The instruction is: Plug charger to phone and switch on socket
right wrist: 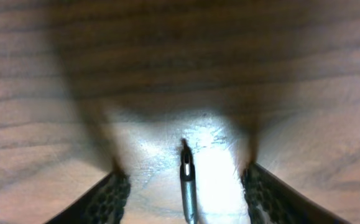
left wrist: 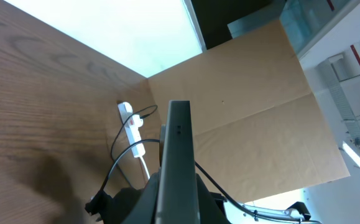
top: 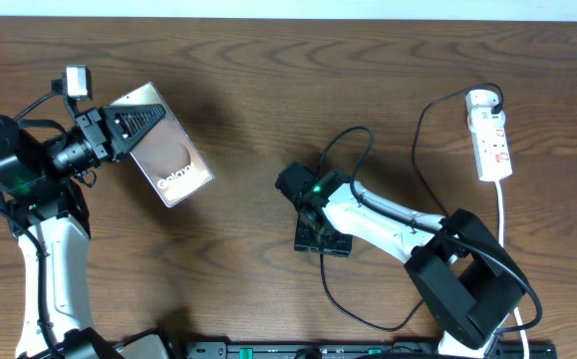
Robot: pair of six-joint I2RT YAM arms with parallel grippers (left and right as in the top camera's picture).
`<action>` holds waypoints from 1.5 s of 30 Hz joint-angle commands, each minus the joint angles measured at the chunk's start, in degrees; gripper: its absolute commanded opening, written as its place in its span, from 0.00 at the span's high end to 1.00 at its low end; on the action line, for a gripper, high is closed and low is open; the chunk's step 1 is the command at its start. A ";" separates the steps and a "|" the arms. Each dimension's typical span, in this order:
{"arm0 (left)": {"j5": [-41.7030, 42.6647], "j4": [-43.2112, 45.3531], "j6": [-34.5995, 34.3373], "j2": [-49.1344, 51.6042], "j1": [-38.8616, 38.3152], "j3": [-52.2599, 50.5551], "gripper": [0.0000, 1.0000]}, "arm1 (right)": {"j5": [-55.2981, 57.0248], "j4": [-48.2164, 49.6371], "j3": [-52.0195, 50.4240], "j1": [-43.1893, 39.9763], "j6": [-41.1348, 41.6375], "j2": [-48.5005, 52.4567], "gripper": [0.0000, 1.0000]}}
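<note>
The phone, with a brown and silvery face and white lettering, is held at the left. My left gripper is shut on its upper end. In the left wrist view the phone shows edge-on. The white socket strip lies at the far right and also shows in the left wrist view. The black charger cable runs from the strip in loops to my right gripper, which points down at the table. In the right wrist view the small plug lies between the open fingers, untouched.
A cardboard box wall stands beyond the table in the left wrist view. The strip's white cord runs down the right side. A cable loop lies near the front edge by the right arm's base.
</note>
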 commanded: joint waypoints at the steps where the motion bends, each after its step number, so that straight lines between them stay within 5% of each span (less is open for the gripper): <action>1: 1.36 0.39 0.83 0.00 0.20 0.61 0.92 | -0.15 0.22 -1.40 1.88 0.24 0.22 0.53; 6: 1.36 0.39 1.03 0.00 0.20 0.61 0.93 | -0.61 0.17 -1.44 1.92 0.24 0.22 0.67; 12: 1.36 0.39 1.20 0.00 0.20 0.61 0.93 | -1.22 0.22 -1.95 1.92 0.68 0.22 0.68; 20: 1.36 0.39 1.20 0.00 0.20 0.61 0.93 | -1.22 0.24 -1.95 1.92 0.70 0.22 0.99; 31: 1.36 0.39 1.20 0.00 0.20 0.61 0.93 | -1.20 0.59 -1.27 0.76 0.76 0.04 0.99; 39: 1.36 0.39 1.18 0.00 0.20 0.61 0.93 | -4.39 -2.34 11.06 -9.66 -12.13 -3.63 0.99; 45: 1.36 -1.62 1.16 0.00 0.20 0.61 0.93 | -35.60 -0.15 22.08 -18.45 -37.62 -6.38 0.99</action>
